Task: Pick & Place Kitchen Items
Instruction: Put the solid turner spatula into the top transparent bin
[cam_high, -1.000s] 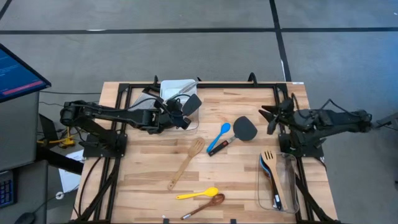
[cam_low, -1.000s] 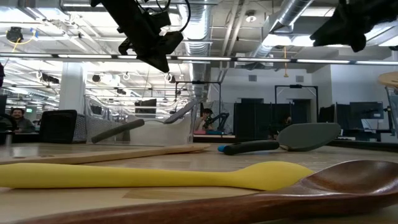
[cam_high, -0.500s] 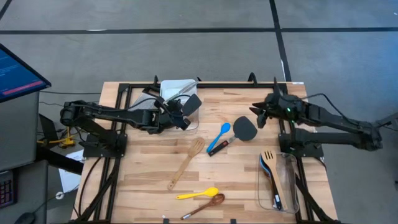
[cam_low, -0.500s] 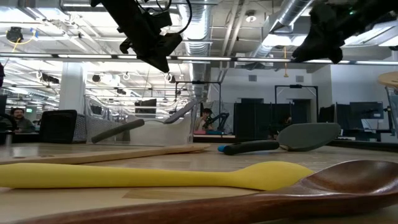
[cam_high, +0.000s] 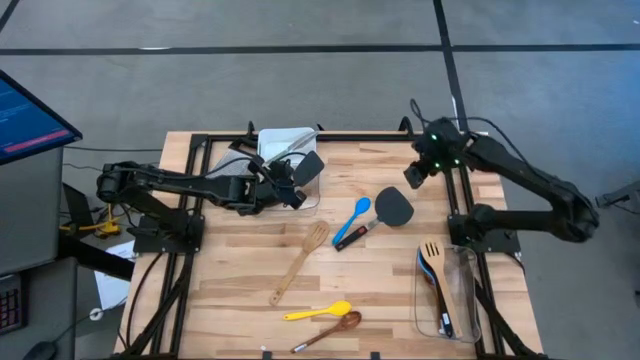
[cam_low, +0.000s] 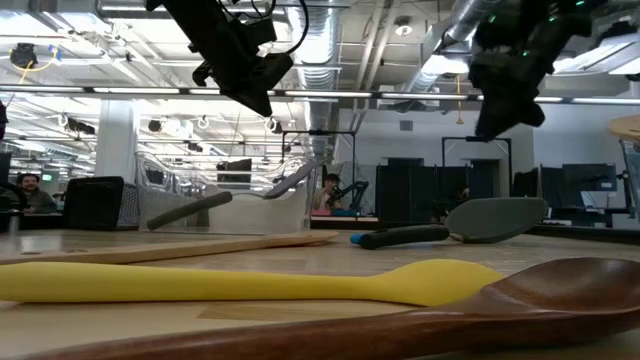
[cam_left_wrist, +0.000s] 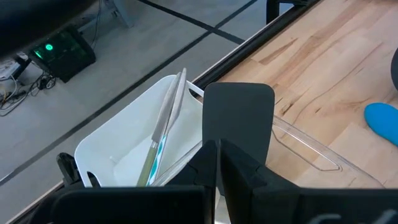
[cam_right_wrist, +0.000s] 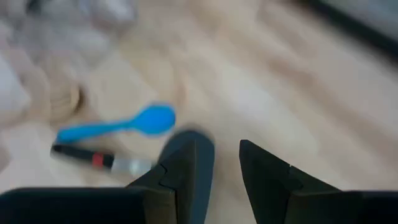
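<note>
The black spatula (cam_high: 393, 206) lies mid-tabletop (cam_high: 400, 290), just beside the blue spoon (cam_high: 354, 216). Our right gripper (cam_high: 415, 176) hangs above its blade, jaws spread and empty. Coming down off-centre could nudge the spoon or skate the blade away. Our left gripper (cam_left_wrist: 214, 163), jaws shut and empty, sits over the clear tub (cam_high: 286, 150); another spatula rests in it. The right wrist view is smeared, so alignment is probably unclear.
</note>
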